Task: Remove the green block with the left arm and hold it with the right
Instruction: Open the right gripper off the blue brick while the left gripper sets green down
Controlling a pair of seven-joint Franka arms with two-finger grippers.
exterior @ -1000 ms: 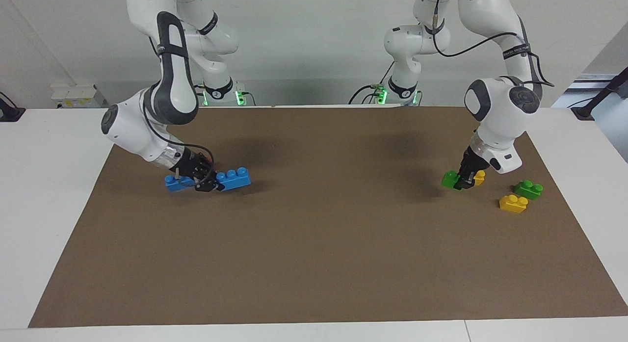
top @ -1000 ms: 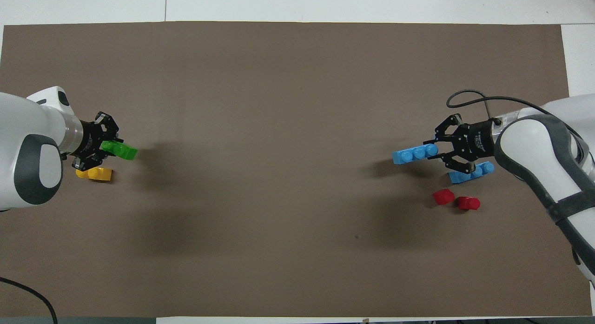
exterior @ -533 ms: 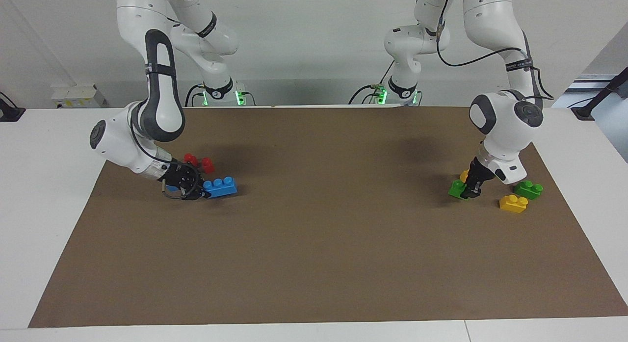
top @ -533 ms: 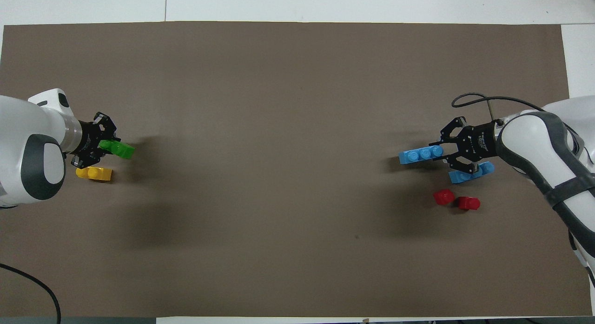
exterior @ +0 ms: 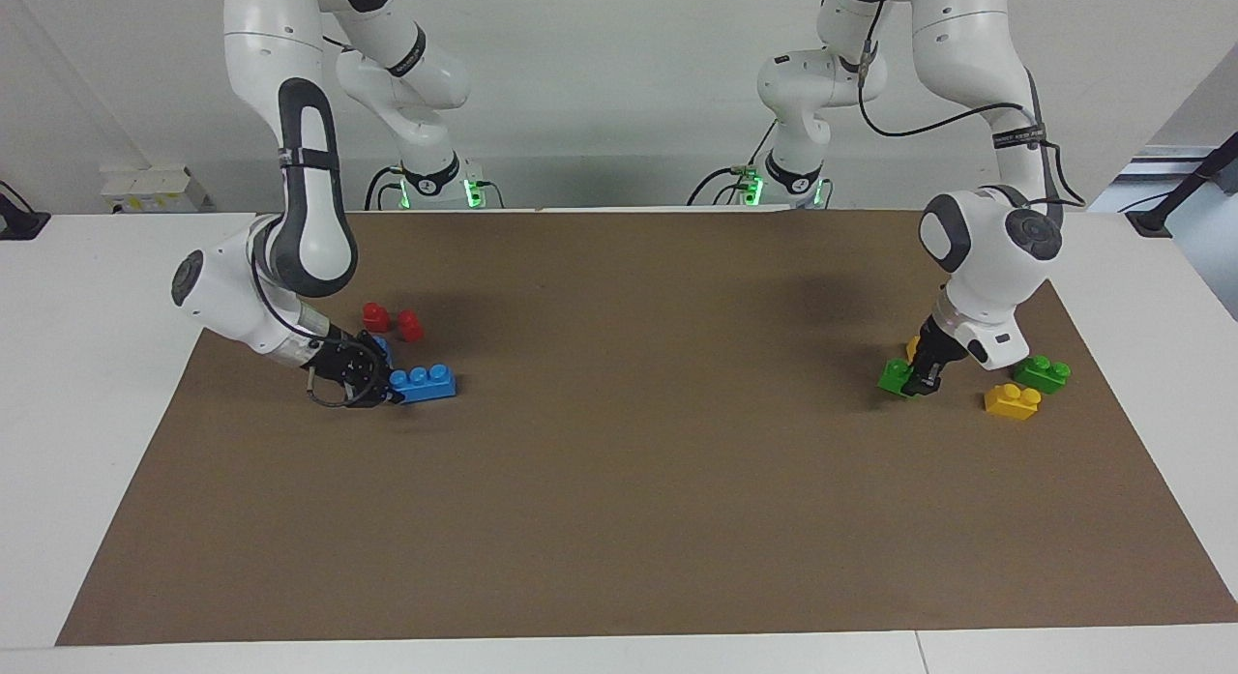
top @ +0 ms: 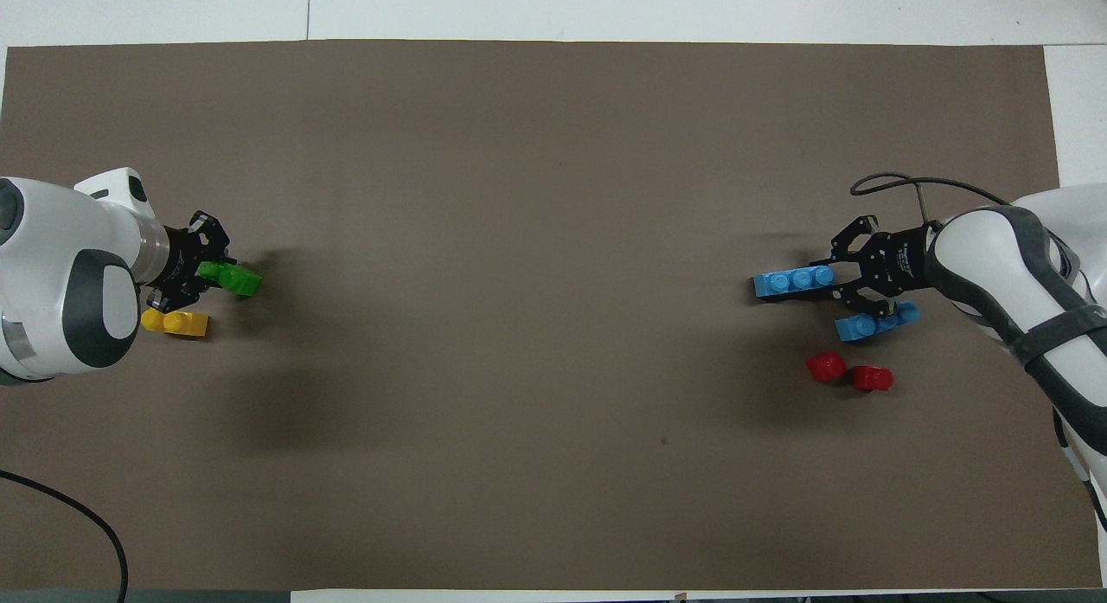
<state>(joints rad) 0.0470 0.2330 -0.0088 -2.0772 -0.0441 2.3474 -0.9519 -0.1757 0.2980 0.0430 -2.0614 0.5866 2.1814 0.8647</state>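
Brown mat (exterior: 619,519) | left pincer (exterior: 917,384) grips green block (exterior: 894,376), lengthwise toward right arm's end

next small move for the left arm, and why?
Probably open the left gripper and release. Its fingers grip the green block, which sits low at the brown mat, already apart from the blue block that the right gripper holds. I cannot tell whether the green block fully rests on the mat.
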